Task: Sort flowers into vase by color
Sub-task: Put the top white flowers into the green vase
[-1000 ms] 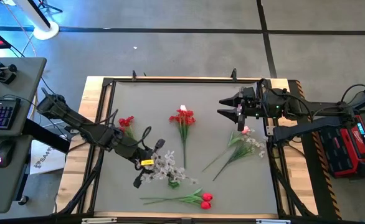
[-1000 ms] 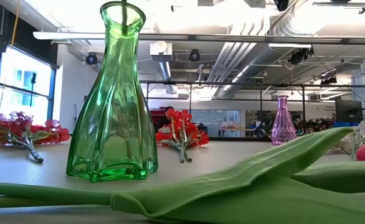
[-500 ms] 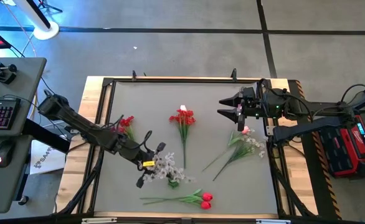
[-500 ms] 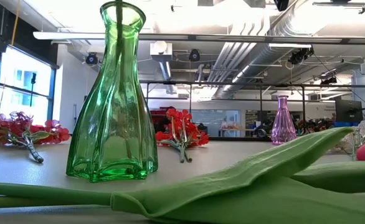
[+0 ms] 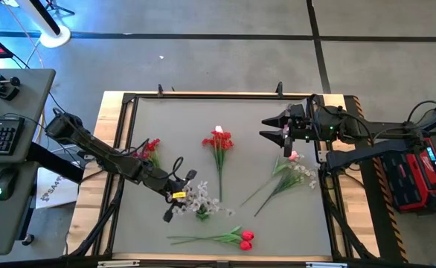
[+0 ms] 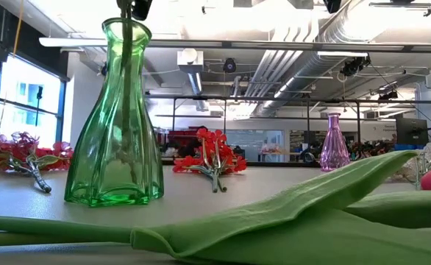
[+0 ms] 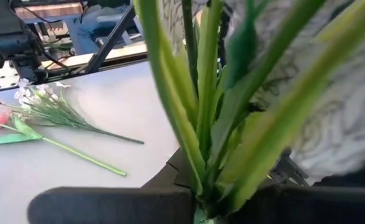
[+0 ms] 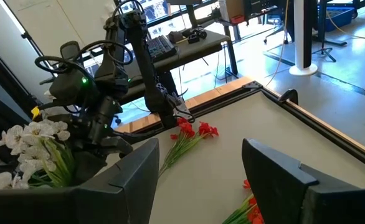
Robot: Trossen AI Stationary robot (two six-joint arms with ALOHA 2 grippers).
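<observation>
White spray (image 5: pixel 202 201): light, floppy; best pinched on stems.
Left gripper (image 5: pixel 175 195): pinching its stems over the green vase (image 6: pixel 116 118).
Right gripper (image 5: pixel 275 129): jaws spread, idle.

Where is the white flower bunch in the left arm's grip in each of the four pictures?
High view: white spray, table's lower middle.
Low view: only its stem, inside the green vase at left.
Left wrist view: close up, filling the middle.
Right wrist view: far left.
Shared landmark: red cluster by the table's left edge; not in the left wrist view.
</observation>
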